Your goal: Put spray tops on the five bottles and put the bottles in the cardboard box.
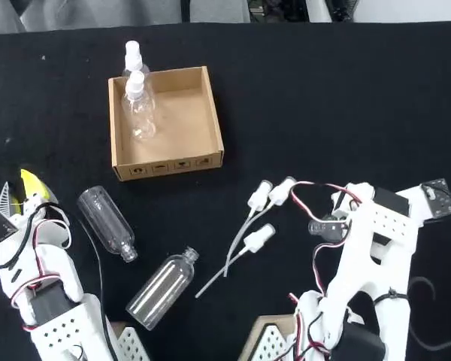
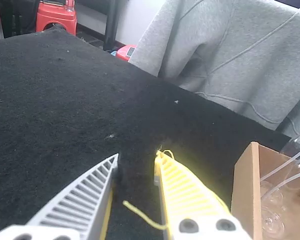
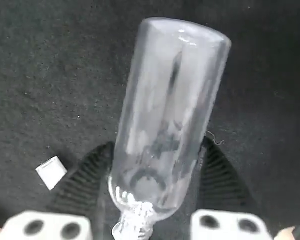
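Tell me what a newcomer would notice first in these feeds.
First, the clear bottle clamped in the right gripper, neck toward the wrist. Next, on the black table, two uncapped bottles lie near three loose spray tops, on the arms' side of the cardboard box. Two capped bottles stand at the box's far corner.

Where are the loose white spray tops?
In the high view, the three loose spray tops lie together on the black table, between the two lying bottles and the right arm, nearer the arms than the cardboard box.
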You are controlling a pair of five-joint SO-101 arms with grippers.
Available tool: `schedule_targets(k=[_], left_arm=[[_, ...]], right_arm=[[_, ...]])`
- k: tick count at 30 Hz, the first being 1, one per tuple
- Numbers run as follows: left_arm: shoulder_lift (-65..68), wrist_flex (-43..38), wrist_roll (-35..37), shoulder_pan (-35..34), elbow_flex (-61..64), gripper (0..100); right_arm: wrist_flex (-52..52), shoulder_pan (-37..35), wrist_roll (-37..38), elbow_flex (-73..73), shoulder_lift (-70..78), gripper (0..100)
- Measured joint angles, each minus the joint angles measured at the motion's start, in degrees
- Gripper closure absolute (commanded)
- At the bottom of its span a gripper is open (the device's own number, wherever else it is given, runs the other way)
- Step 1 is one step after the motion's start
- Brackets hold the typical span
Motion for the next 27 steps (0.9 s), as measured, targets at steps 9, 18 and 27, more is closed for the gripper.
schedule_targets(k=[9, 18, 27], left_arm=[[0.0, 0.0, 0.0, 0.0, 0.0, 89], [0.0, 0.0, 0.0, 0.0, 0.0, 89], [0.0, 0.0, 0.0, 0.0, 0.0, 89]], right_arm=[[-0.1, -1.5, 0.3, 0.0, 0.0, 69.4], [-0.1, -3.6, 0.6, 0.0, 0.0, 58.5], [-0.1, -6.5, 0.6, -0.6, 0.0, 58.5]])
